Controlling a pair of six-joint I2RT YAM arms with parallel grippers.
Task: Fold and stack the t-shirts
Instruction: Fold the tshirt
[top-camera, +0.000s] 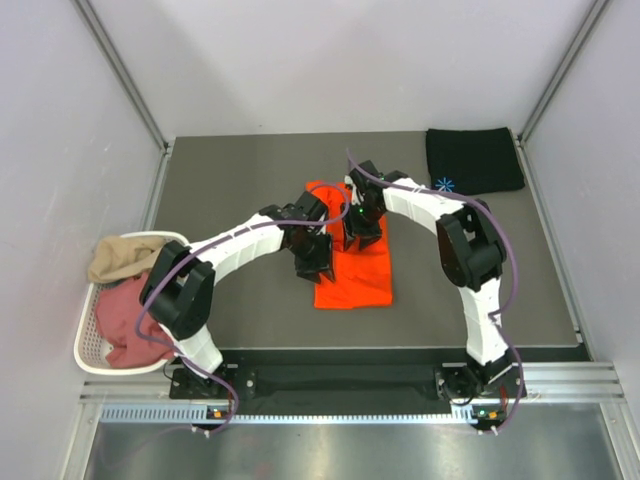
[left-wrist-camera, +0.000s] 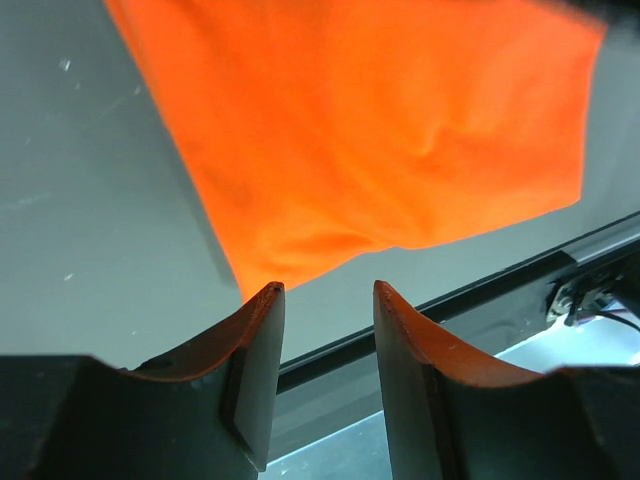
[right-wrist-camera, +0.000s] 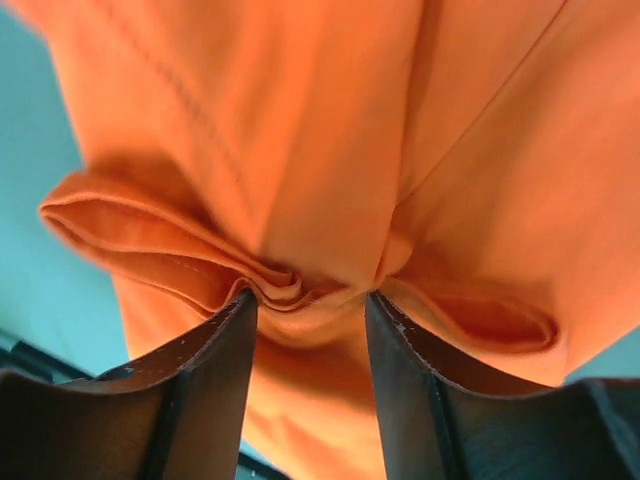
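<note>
The orange shirt (top-camera: 355, 275) lies near the middle of the table (top-camera: 230, 200), a long strip of cloth running from the far side toward the near edge. Both arms reach in over it.

The right claw (top-camera: 362, 240) stands on the far half of the shirt. In its wrist view a bunched fold of orange cloth sits loose between the two fingers (right-wrist-camera: 225, 340), with creases running out from that spot. The claw has let go of the shirt there, its jaws about halfway apart around the gathered cloth. A doubled hem bulges out to either side of the fingers.

The left claw (top-camera: 314, 268) hangs at the shirt's left edge, about midway along it. Its wrist view shows the jaws released, with only bare table and the table's near rim between them. The shirt lies just past the fingertips (left-wrist-camera: 262, 310), and one pointed corner comes close to the left tip. I cannot tell whether they touch.

A black shirt (top-camera: 473, 160) lies folded at the far right corner. At the left edge a basket (top-camera: 88, 345) holds a tan shirt (top-camera: 120, 255) and a pink shirt (top-camera: 125, 320).
</note>
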